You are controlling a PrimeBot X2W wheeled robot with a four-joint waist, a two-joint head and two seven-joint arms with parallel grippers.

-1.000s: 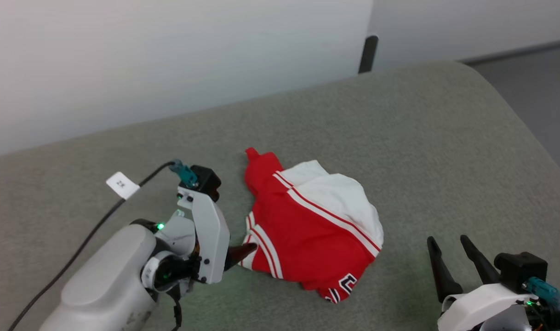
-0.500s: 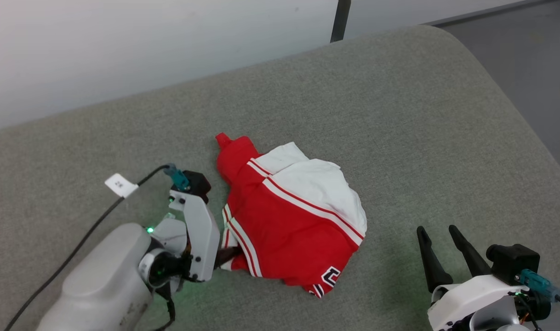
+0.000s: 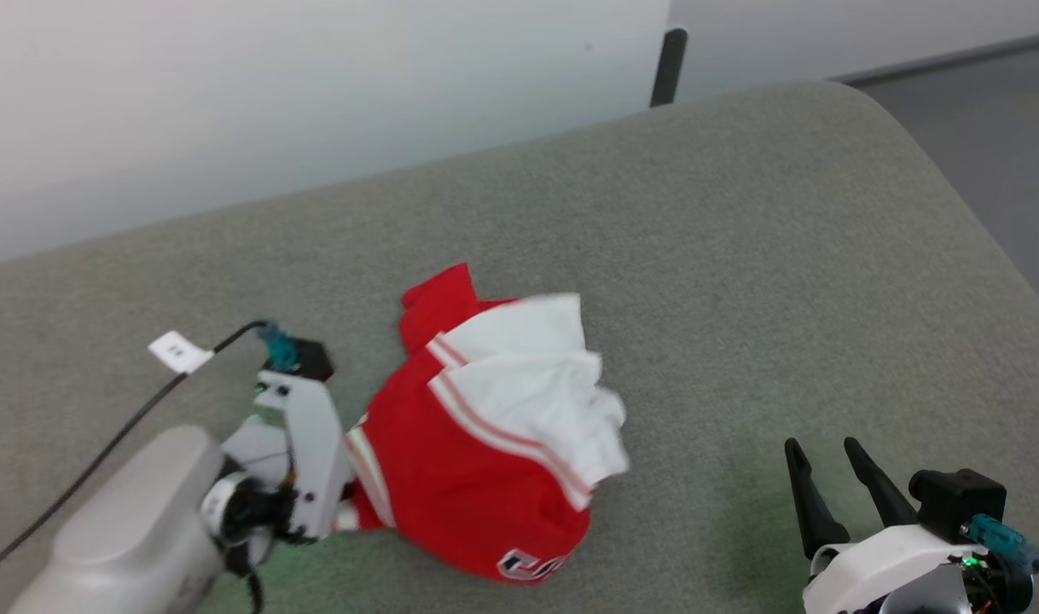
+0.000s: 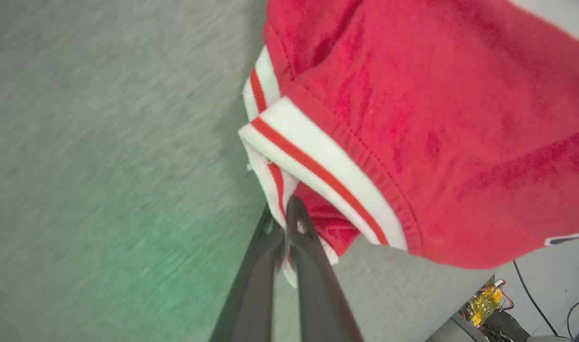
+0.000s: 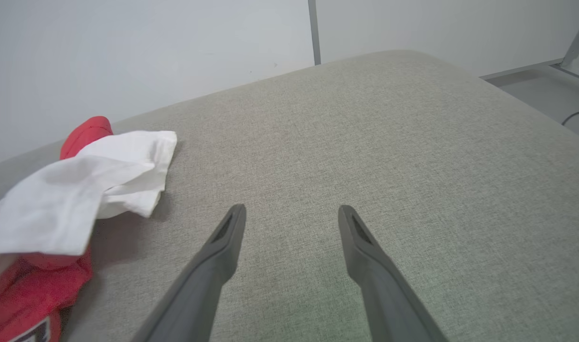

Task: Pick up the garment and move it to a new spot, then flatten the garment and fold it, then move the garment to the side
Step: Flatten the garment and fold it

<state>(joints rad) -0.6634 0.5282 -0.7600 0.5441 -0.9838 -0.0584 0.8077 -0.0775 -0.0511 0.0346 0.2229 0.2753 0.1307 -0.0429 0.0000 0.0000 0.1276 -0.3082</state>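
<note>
Left gripper is pinched shut on the striped hem of the garment — right gripper sits fingers-apart, well off to the right.

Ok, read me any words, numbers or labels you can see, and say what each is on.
Nothing reads clearly.
On the garment: black, white-outlined print at its lower edge, folded and blurred, unreadable.
On the white tag on the cable: dark marks, too small to read.
</note>
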